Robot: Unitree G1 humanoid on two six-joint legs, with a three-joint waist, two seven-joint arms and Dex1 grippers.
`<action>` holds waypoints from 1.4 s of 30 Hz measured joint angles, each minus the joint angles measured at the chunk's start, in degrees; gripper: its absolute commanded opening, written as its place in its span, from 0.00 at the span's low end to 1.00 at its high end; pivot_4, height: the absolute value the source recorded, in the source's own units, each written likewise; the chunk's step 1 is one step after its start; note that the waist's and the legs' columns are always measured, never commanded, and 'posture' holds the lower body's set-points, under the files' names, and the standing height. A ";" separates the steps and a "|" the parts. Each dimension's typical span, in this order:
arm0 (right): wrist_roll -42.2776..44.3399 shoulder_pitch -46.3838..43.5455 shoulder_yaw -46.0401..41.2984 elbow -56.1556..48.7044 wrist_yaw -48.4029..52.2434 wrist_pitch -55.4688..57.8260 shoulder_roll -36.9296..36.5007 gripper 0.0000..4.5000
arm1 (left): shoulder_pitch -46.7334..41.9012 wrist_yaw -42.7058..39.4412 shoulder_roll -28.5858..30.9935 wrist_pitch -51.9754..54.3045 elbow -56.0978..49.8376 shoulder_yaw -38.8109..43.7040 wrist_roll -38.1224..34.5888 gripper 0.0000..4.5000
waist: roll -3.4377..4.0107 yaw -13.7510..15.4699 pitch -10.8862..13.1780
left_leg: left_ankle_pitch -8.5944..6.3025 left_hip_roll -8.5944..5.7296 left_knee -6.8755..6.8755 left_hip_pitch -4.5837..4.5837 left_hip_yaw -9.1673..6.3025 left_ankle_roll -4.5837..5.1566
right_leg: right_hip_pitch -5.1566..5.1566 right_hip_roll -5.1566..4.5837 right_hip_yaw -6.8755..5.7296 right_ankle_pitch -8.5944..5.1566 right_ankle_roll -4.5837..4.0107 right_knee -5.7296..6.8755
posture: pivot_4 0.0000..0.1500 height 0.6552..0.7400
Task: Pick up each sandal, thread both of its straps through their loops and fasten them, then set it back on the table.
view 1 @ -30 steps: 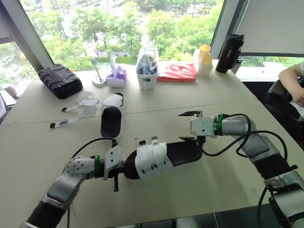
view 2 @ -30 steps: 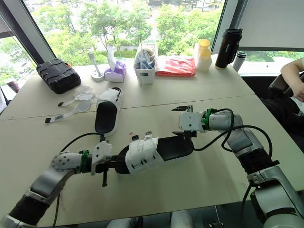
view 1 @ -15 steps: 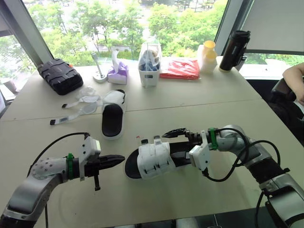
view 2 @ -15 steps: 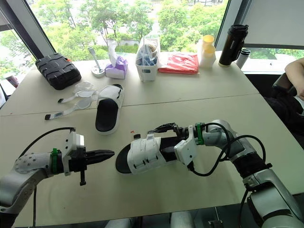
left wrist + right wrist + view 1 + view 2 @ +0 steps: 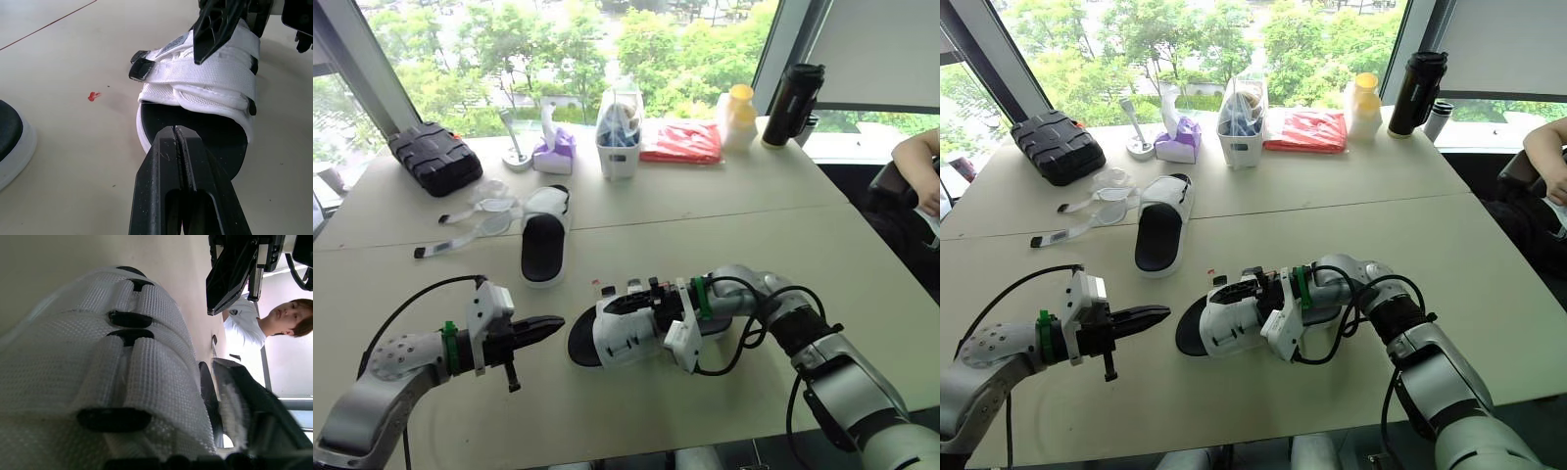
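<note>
On the beige table (image 5: 803, 245), front centre, the black-soled sandal with white woven straps (image 5: 626, 335) lies flat, the left gripper (image 5: 556, 323) just beside it with jaws closed on nothing, the right gripper (image 5: 625, 299) at its straps, jaws about half open, whether they're moving impossible to tell, so a tug could drag the unheld sandal sideways.

Left gripper (image 5: 558, 323), fingers pressed together, points at the near sandal (image 5: 625, 338), with just a narrow strip of bare table (image 5: 822, 255) between them. Right gripper (image 5: 1244, 284) lies over that sandal's straps and its cable (image 5: 744, 338) loops beside the sandal, so that side is blocked. There's open room along the near edge and out to the right. Second sandal (image 5: 540, 245) and loose strips (image 5: 460, 230) sit farther back on the left. Black case (image 5: 435, 162), caddy (image 5: 617, 137), bottle (image 5: 736, 116) and flask (image 5: 793, 93) line the far edge.
</note>
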 measured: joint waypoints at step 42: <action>-3.42 -24.06 -2.76 34.41 -30.81 96.52 15.72 0.01 | 0.92 3.02 -4.21 -4.31 1.00 -0.62 6.43 0.00 | 0.02 -0.22 -0.01 | 0.37 0.89 0.91 -1.32 0.80 -0.63 | -1.73 0.78 0.43 0.53 -0.89 1.24 | 1.00 1.00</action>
